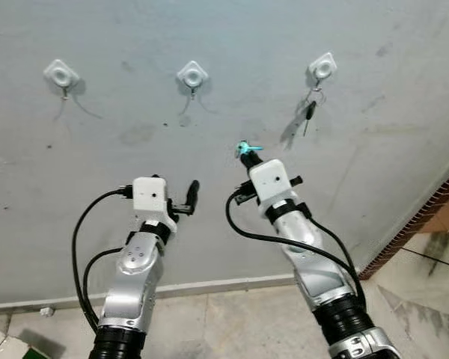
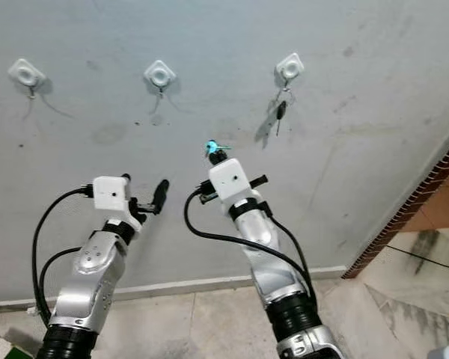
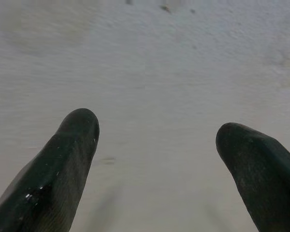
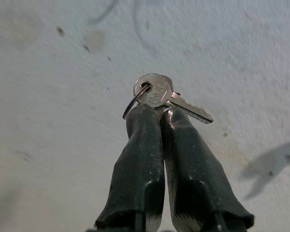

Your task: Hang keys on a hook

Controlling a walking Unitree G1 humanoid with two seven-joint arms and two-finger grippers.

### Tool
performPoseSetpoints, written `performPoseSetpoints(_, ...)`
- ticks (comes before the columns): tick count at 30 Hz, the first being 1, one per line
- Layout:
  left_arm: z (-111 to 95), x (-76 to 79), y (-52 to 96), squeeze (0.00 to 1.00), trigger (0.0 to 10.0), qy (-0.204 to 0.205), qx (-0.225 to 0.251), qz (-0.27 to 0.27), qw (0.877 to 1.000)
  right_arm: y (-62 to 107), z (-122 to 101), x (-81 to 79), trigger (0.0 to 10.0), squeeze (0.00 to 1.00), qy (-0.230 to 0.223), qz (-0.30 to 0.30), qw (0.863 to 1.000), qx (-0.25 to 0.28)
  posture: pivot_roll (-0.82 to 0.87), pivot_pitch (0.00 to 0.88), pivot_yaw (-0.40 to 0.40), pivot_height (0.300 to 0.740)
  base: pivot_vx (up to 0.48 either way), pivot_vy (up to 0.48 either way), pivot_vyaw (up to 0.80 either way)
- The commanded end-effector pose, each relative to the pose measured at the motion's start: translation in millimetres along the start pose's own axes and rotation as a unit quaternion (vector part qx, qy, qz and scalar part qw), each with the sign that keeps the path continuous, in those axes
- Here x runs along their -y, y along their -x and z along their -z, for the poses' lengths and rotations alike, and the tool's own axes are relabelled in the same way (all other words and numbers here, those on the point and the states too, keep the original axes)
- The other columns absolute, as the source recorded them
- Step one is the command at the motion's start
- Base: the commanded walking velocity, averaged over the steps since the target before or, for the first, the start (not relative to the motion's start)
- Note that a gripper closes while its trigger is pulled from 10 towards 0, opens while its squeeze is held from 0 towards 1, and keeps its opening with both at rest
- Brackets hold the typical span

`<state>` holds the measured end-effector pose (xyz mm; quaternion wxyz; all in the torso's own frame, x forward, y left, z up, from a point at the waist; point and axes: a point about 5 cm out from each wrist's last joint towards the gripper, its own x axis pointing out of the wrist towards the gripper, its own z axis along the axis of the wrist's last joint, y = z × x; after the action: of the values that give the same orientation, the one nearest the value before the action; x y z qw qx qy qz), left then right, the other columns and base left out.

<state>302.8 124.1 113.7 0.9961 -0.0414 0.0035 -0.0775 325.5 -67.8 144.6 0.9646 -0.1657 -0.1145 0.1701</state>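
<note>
Below the middle hook (image 1: 192, 75), the right gripper (image 4: 157, 113) pinches the key (image 4: 170, 98), light and rigid, at its head; ring (image 4: 134, 100) free. Left gripper (image 3: 157, 140) fingers spread, empty.

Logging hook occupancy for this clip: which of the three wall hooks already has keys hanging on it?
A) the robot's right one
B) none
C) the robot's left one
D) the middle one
A: a dark key bunch dangles from the right hook; the other two hooks are bare.
</note>
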Motion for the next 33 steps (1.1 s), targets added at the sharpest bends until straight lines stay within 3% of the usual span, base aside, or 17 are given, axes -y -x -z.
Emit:
performPoseSetpoints(1, -1.9, 1.3, -0.1, 0.0, 10.0, -0.003, 0.003, 0.0, 1.0, -1.7, -5.1, 5.2, 10.0, 0.0, 0.006, 0.005, 1.0, 0.012, 0.0, 0.019, 0.009, 0.74, 0.0, -0.3, 0.0)
performPoseSetpoints(16, -0.9, 1.5, -0.7, 0.0, 10.0, -0.004, 0.001, 0.002, 1.0, -2.3, -6.4, 3.5, 10.0, 0.0, 0.004, 0.001, 1.0, 0.015, 0.01, 0.018, 0.011, 0.74, 0.0, -0.294, 0.43)
performPoseSetpoints(26, -1.0, 1.3, -0.6, 0.0, 10.0, 0.004, 0.003, 0.002, 1.0, -2.6, -6.0, 3.2, 10.0, 0.0, 0.003, 0.001, 1.0, 0.015, 0.01, 0.013, 0.012, 0.74, 0.0, 0.0, 0.71)
performPoseSetpoints(33, -0.7, 1.2, -0.5, 0.0, 10.0, 0.008, 0.003, 0.001, 1.0, -2.4, -5.5, 3.1, 10.0, 0.0, 0.002, 0.001, 1.0, 0.015, 0.01, 0.013, 0.012, 0.74, 0.0, 0.0, 0.0)
